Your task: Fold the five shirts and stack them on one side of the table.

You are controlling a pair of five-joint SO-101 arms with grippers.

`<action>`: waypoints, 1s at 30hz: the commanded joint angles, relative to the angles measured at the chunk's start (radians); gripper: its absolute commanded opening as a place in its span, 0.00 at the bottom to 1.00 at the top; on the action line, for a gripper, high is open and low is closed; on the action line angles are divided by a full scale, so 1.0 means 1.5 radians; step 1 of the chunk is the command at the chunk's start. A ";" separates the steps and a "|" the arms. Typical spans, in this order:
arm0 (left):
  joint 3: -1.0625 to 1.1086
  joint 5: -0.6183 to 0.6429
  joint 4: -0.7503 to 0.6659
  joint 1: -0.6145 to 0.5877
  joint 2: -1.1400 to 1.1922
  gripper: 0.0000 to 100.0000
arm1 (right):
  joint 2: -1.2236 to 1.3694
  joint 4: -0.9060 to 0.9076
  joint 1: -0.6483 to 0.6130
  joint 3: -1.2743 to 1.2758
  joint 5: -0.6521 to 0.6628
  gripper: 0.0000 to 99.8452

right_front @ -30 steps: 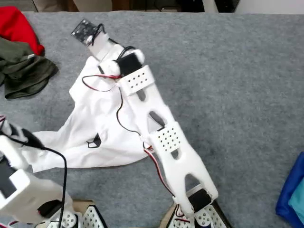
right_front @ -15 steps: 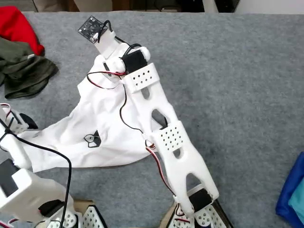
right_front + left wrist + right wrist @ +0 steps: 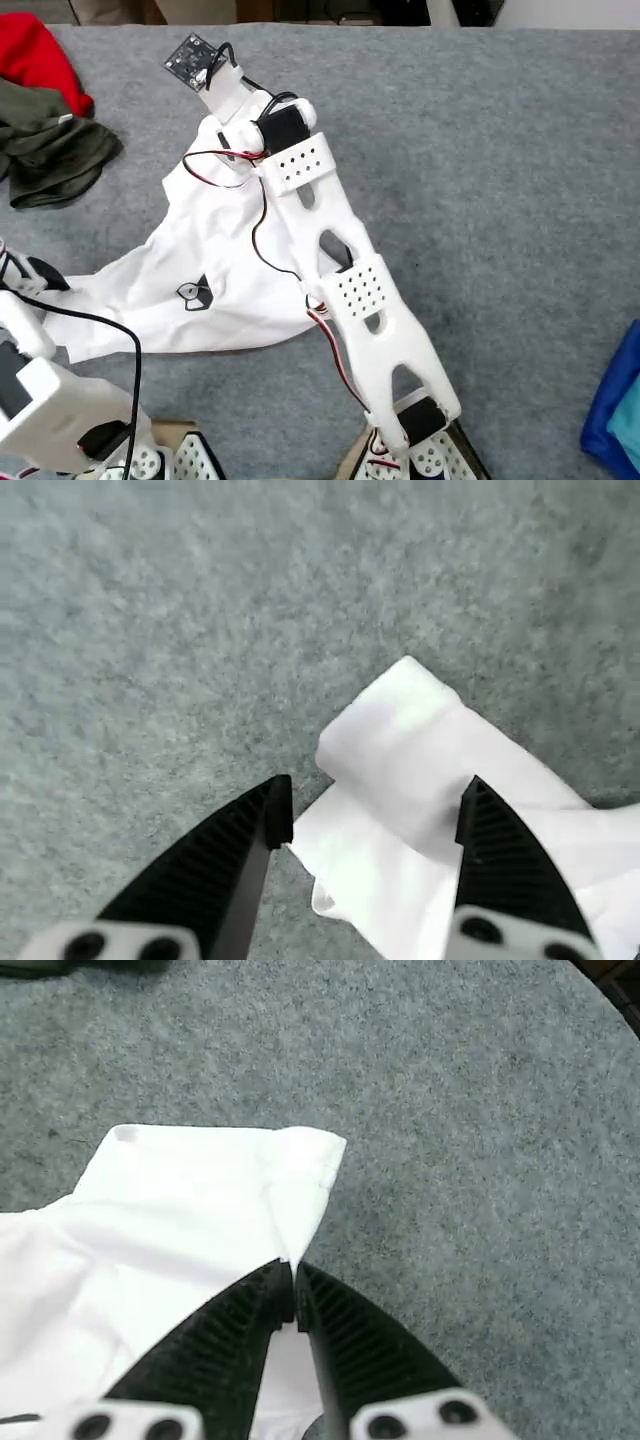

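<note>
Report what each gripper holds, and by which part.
Right gripper: the white shirt, pinched at a sleeve's edge, jaws shut. Left gripper: nothing; its jaws stand open over the other sleeve's end.

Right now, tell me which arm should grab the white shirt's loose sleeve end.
Left. The left pincer, open, hangs over the sleeve end of the white shirt. The right pincer is shut on another corner of it, so it is probably best kept holding.
</note>
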 commanded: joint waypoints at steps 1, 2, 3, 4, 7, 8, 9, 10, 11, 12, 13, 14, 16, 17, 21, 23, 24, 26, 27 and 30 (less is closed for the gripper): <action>0.003 -0.002 0.006 0.002 -0.009 0.27 | -0.060 0.000 0.011 -0.030 -0.004 0.01; 0.004 0.004 -0.004 0.006 -0.006 0.27 | -0.060 0.000 0.011 -0.030 -0.004 0.01; 0.004 0.012 -0.013 0.008 0.001 0.27 | -0.060 0.000 0.011 -0.030 -0.004 0.01; 0.004 0.020 -0.021 0.009 0.008 0.27 | -0.060 0.000 0.011 -0.030 -0.004 0.01; -0.001 0.041 -0.039 0.010 0.040 0.27 | -0.060 0.001 0.012 -0.030 -0.004 0.01; -0.003 0.046 -0.042 0.009 0.050 0.26 | -0.060 0.001 0.013 -0.030 -0.004 0.01; -0.008 0.052 -0.042 0.008 0.059 0.23 | -0.060 0.001 0.013 -0.030 -0.004 0.01; -0.015 0.057 -0.041 0.007 0.067 0.19 | -0.060 0.001 0.013 -0.030 -0.004 0.01; -0.025 0.059 -0.040 0.007 0.074 0.14 | -0.060 0.001 0.014 -0.030 -0.004 0.01; -0.036 0.055 -0.038 0.008 0.080 0.10 | -0.060 0.001 0.014 -0.030 -0.004 0.01; -0.044 0.051 -0.037 0.010 0.085 0.06 | -0.060 0.001 0.014 -0.030 -0.004 0.01; -0.050 0.047 -0.037 0.010 0.088 0.04 | -0.060 0.001 0.013 -0.030 -0.004 0.01; -0.053 0.049 -0.037 0.010 0.090 0.04 | -0.060 0.001 0.012 -0.030 -0.004 0.01; -0.053 0.049 -0.037 0.010 0.088 0.03 | -0.060 0.001 0.012 -0.030 -0.004 0.01; -0.071 0.049 -0.013 0.009 0.086 0.03 | -0.060 0.001 0.012 -0.030 -0.004 0.01; -0.095 0.049 0.019 0.010 0.086 0.02 | -0.060 0.002 0.014 -0.030 -0.004 0.01; -0.109 0.049 0.036 0.010 0.086 0.02 | -0.060 0.002 0.015 -0.030 -0.004 0.01; -0.142 0.050 0.065 0.011 0.086 0.02 | -0.061 0.014 0.015 -0.031 -0.004 0.01; -0.162 0.050 0.082 0.011 0.086 0.02 | -0.061 0.024 0.015 -0.032 -0.004 0.01; -0.226 0.050 0.130 0.012 0.086 0.02 | -0.062 0.053 0.015 -0.032 -0.004 0.01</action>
